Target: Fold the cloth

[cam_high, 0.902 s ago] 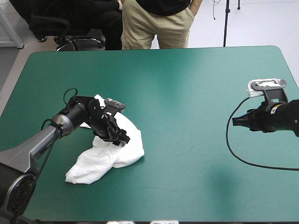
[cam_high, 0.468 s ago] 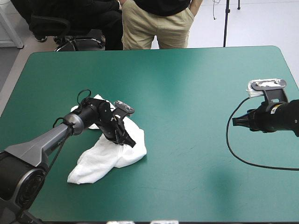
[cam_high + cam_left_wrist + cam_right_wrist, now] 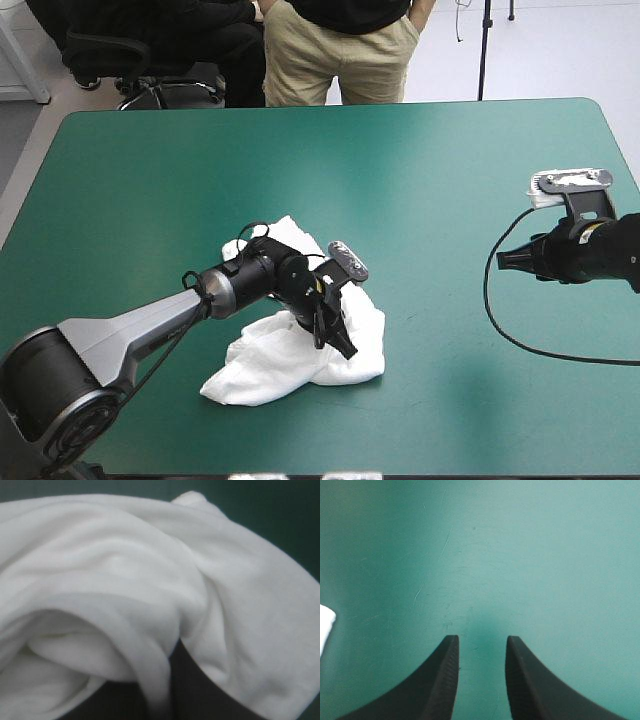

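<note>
Though draped in white folds, grips the T-shirt (image 3: pixel 285 365) tight: left end effector (image 3: pixel 345 345), tilted toward five o'clock, forearm reaching low from seven o'clock. Crumpled heap near six o'clock on counter (image 3: pixel 420 180). Right end effector (image 3: pixel 503 260): slightly parted, empty, level at three o'clock, aimed toward nine.

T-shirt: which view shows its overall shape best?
High view: the whole crumpled T-shirt lies on the teal-green cover, the left gripper shut on it. Left wrist view shows only close white folds; right wrist view only a white sliver, probably it.
</note>
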Available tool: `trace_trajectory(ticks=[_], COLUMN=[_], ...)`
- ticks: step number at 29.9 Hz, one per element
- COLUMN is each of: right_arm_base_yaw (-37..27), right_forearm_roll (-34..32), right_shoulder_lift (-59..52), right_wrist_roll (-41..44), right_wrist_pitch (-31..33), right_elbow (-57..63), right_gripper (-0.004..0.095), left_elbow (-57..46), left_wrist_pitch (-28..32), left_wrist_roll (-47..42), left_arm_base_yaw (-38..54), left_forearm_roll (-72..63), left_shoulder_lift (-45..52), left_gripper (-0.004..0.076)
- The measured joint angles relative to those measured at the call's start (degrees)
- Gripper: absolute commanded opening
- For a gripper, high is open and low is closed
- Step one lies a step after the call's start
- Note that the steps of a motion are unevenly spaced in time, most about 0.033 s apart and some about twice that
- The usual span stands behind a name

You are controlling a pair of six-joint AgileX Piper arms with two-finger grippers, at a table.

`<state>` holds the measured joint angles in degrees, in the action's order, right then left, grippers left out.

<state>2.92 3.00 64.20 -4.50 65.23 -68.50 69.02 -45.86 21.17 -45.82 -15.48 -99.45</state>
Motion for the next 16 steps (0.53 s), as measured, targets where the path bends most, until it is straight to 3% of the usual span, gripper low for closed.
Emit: trace_trajectory(ticks=[11,13,16], right_arm_base_yaw=[0.00,0.00,0.00], right_forearm_roll=[0.00,0.05,0.05], right_shoulder_lift=[0.00,0.00,0.00], right_wrist_roll=[0.00,0.00,0.00], right_wrist_pitch=[0.96,1.07,1.07], right_elbow=[0.00,0.00,0.00], right_gripper=[0.0297,0.0297,0.0297], left_elbow=[3.45,3.74,4.53], left_wrist_pitch=[0.37,0.37,-0.22], left_wrist_roll=[1.20,1.30,1.30], left_arm_base_yaw=[-6.70,-7.00,-7.00], left_forearm_roll=[-0.23,-0.23,-0.16], left_shoulder_lift=[-3.22,-3.28,-3.48], left_gripper=[-0.0003,0.0055,0.0246])
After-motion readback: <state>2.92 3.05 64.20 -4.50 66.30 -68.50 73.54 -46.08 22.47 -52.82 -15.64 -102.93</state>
